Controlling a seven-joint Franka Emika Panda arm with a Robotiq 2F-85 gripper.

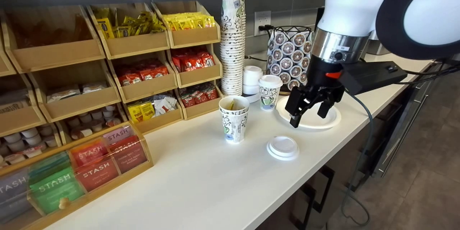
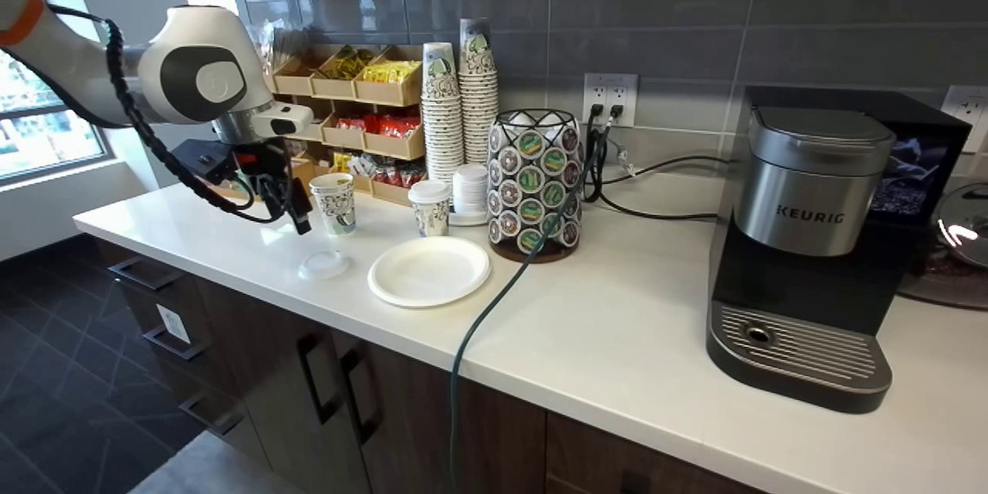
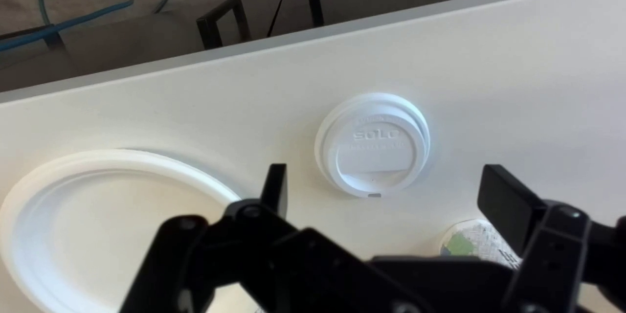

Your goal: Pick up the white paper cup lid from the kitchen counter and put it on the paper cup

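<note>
The white paper cup lid lies flat on the kitchen counter near its front edge; it also shows in an exterior view and in the wrist view. The patterned paper cup stands upright and open behind the lid, with something yellow inside; it shows in an exterior view and partly in the wrist view, where a finger and the gripper body hide most of it. My gripper is open and empty above the counter, its fingers apart, with the lid beyond and between them in the wrist view.
A white plate lies beside the lid. A lidded cup, stacked cups and a pod rack stand behind. A wooden organizer lines the wall. A coffee maker and a hanging cable show too.
</note>
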